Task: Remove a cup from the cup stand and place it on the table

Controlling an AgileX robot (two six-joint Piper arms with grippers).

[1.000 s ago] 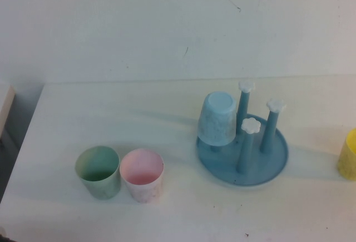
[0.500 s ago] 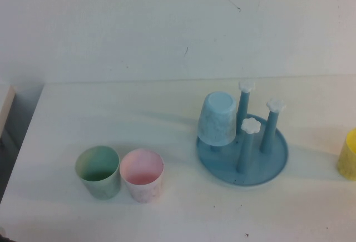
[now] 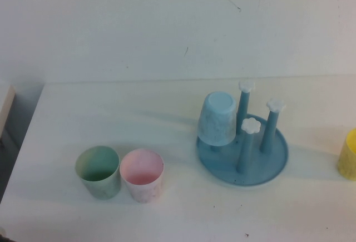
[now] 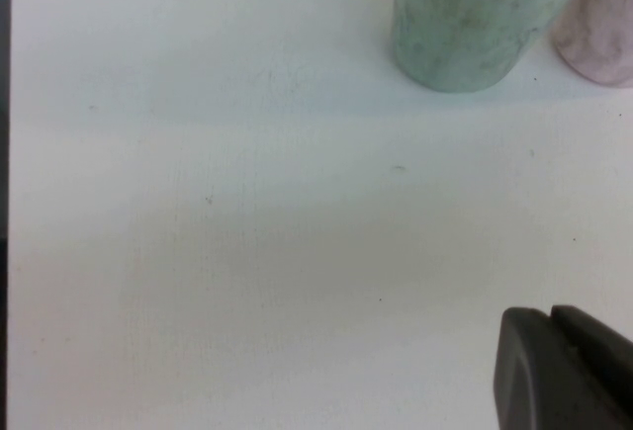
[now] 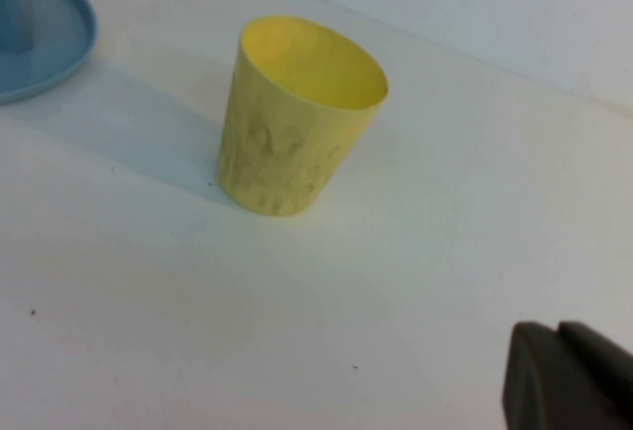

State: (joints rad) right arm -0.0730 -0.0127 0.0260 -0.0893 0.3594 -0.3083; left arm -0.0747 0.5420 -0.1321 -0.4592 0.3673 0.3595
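Fingers shut on nothing, left gripper (image 4: 564, 371) and right gripper (image 5: 569, 376) over table (image 3: 167, 208); textured tapered cup (image 5: 292, 119) upright.

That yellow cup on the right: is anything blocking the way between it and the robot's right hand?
Nothing visible does. In the right wrist view the yellow cup stands upright on bare white table, apart from the blue cup stand, with only open tabletop toward the right gripper. The left gripper sits near the green cup.

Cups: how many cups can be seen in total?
4: green cup and pink cup upright near the table's left front, light blue cup inverted on the cup stand, yellow cup at right edge.
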